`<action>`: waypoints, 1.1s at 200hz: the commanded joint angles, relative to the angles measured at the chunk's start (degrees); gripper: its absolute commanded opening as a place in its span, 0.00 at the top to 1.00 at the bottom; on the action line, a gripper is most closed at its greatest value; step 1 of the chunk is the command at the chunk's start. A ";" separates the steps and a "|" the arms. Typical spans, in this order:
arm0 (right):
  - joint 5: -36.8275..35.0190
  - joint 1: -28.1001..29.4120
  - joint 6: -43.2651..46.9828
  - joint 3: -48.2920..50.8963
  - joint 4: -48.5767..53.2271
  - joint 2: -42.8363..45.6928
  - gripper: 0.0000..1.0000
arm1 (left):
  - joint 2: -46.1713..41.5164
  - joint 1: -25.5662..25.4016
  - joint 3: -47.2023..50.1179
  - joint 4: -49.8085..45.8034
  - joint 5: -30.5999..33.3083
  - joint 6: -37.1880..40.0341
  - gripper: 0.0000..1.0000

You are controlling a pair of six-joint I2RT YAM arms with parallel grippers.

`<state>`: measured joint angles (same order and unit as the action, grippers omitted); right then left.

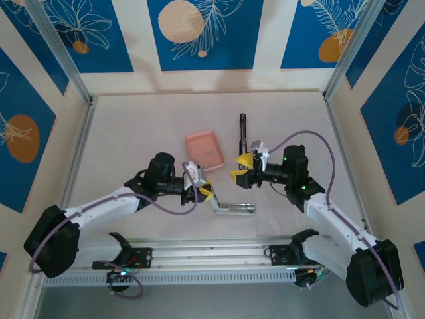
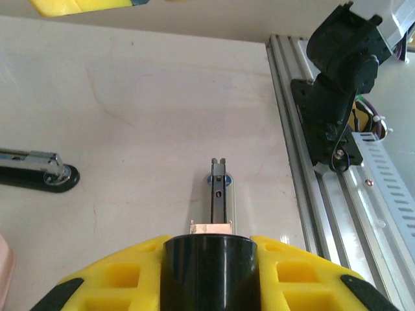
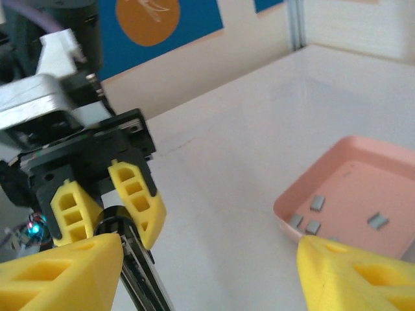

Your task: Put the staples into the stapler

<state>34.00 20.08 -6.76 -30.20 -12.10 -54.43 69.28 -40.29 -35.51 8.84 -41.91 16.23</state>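
Left pincer [image 3: 107, 210] clamped on stapler [image 2: 220, 194]; right pincer [image 1: 242, 168] wide, beside staples [image 3: 317, 203] in pink tray [image 3: 389, 152].

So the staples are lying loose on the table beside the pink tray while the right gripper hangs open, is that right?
Not quite. The staples lie inside the pink tray, not on the table beside it, as the right wrist view shows. The right gripper does hang open.
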 commanded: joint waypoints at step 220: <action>-1.83 4.50 -36.29 -10.14 34.86 -25.76 0.54 | -6.52 -0.28 -9.20 -28.76 10.17 15.94 0.80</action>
<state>31.44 22.70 -42.22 -41.82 20.53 -78.74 64.42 -40.29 -42.59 -19.84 -31.18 30.61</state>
